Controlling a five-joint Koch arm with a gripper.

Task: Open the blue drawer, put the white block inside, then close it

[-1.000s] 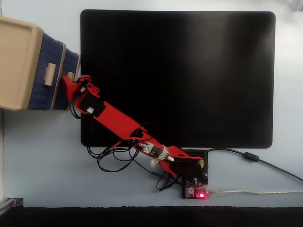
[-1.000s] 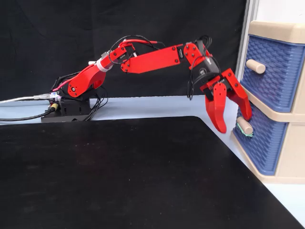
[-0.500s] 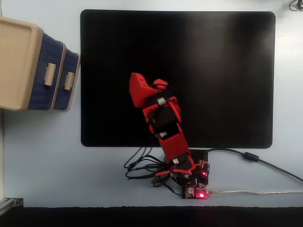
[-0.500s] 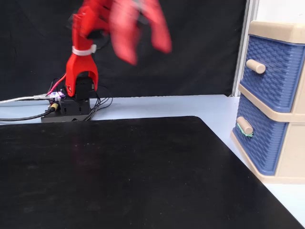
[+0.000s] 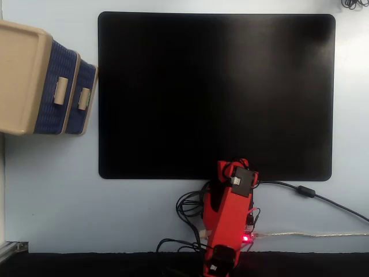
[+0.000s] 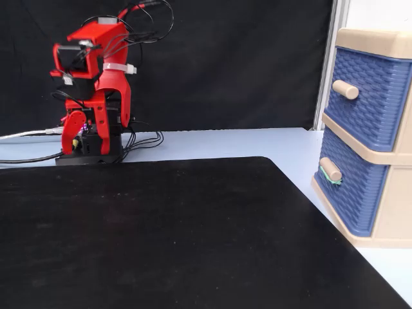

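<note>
The blue drawer (image 6: 353, 193), the lower of two in the beige cabinet (image 6: 393, 212), is pushed in flush, and its beige handle (image 6: 330, 169) has a green band at its base. From above, the same blue drawer (image 5: 87, 99) sits at the left edge of the black mat. The white block is out of view. The red arm (image 6: 96, 71) is folded up over its base at the far side of the table. My gripper (image 6: 76, 125) hangs low beside the base, far from the cabinet, and its jaws are too small and overlapped to read.
A large black mat (image 5: 216, 95) covers most of the table. The upper blue drawer (image 6: 367, 96) is shut too. Loose cables (image 5: 187, 208) lie around the arm's base, and a cable (image 5: 311, 196) runs off to the right. Pale table surface (image 6: 212, 138) borders the mat.
The arm has pulled away from the lower drawer's handle, swung up across the mat and folded back onto its base. The drawer stays pushed in.
</note>
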